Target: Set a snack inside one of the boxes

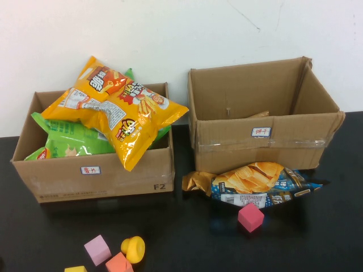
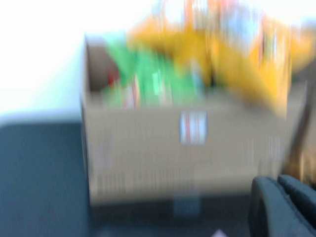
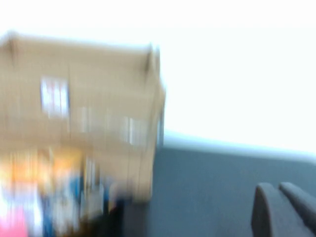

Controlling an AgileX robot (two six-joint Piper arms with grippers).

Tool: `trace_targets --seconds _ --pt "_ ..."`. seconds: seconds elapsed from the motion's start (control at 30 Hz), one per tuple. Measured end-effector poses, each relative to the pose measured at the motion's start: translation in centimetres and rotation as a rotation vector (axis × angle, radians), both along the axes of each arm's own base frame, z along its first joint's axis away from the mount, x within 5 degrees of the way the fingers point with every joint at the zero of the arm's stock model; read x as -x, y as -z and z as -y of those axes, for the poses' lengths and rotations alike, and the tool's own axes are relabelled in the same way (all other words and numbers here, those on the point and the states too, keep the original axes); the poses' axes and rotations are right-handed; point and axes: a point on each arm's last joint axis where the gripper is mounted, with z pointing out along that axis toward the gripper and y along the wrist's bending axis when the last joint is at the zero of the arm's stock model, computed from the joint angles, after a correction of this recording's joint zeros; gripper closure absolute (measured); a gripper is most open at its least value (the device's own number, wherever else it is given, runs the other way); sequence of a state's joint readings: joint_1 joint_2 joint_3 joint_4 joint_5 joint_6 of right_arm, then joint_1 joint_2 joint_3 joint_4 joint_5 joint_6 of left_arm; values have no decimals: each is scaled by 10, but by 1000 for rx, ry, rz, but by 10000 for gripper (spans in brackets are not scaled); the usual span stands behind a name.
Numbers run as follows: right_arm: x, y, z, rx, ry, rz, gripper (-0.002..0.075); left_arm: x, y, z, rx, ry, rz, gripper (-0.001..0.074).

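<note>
A blue and orange chip bag lies on the black table in front of the right cardboard box, which looks nearly empty. The left cardboard box holds a yellow snack bag on top of green bags. Neither gripper shows in the high view. In the left wrist view my left gripper is shut and empty, high over the table before the left box. In the right wrist view my right gripper is shut and empty, beside the right box and the chip bag.
A pink cube lies just in front of the chip bag. At the front left lie a light pink cube, a yellow knob-shaped block, an orange block and a yellow block. A white wall stands behind the boxes.
</note>
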State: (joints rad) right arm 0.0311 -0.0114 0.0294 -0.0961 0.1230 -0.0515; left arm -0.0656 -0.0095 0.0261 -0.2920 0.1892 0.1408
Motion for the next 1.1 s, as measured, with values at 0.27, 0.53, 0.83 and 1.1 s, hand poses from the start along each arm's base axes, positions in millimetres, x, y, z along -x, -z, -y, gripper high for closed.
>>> trace_targets --seconds 0.27,0.53,0.83,1.1 --pt "5 -41 -3 -12 -38 461 727 2 -39 -15 171 -149 427 736" --pt "10 -53 -2 -45 -34 604 727 5 -47 -19 218 -192 518 736" --pt "9 -54 0 2 5 556 727 6 -49 -22 251 -208 547 736" --pt "19 -111 -2 89 -24 319 727 9 -74 -5 -100 -50 356 736"
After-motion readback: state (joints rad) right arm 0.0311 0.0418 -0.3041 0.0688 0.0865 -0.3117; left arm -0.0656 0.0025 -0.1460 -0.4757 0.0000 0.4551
